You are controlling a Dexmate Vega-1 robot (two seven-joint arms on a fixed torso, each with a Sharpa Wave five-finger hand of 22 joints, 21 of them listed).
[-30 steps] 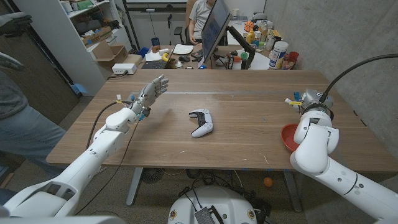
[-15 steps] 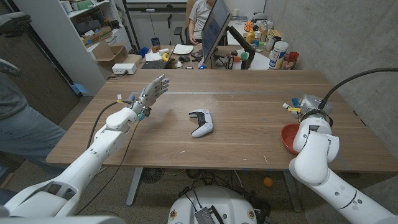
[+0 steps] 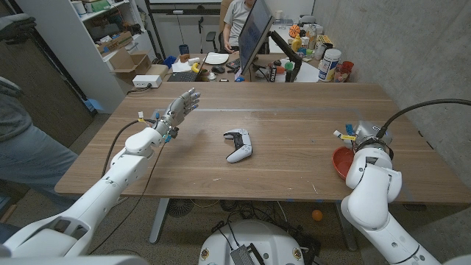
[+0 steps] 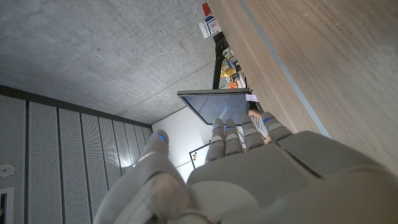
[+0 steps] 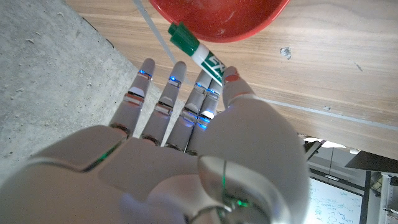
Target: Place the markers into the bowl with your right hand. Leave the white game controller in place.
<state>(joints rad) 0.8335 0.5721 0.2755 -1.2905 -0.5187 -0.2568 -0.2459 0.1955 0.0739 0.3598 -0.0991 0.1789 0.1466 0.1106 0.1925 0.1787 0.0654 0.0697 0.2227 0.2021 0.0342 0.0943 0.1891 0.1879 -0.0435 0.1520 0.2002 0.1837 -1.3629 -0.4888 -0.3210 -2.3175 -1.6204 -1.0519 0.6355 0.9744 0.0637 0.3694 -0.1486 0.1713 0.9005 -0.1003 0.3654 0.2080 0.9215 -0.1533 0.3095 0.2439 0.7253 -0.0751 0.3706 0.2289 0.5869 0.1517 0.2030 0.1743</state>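
Item — white-barrelled dry-erase marker with a green cap [image 5: 198, 51]: pinched between the thumb and fingers [image 5: 176, 93] of my right hand [image 5: 186, 155], cap end reaching over the rim of the bowl. I judge it light, rigid and smooth-sided; the plastic barrel will slip under a loose pinch, so the hold belongs on the mid-barrel, clear of the cap, which could pull off.

Item — shallow red plastic bowl [image 3: 340, 161]: sits at the right edge of the wooden worktop [image 3: 280, 158], partly hidden behind my right forearm in the head view. In the right wrist view its inside [image 5: 217, 15] looks bare of markers, though only part of it shows.

Item — right hand, head view [image 3: 358, 131]: just beside the bowl, grasping the marker; a wrist cable tag pokes out on the controller side.

Item — white game controller with dark grips [image 3: 238, 144]: mid-worktop, well apart from both hands, untouched.

Item — left hand [image 3: 181, 106]: raised over the far left of the worktop, fingers released and spread, holding nothing.

Status, as I read it — marker in hand at the bowl's rim, not yet dropped. Other markers: I cannot make any out on the worktop.
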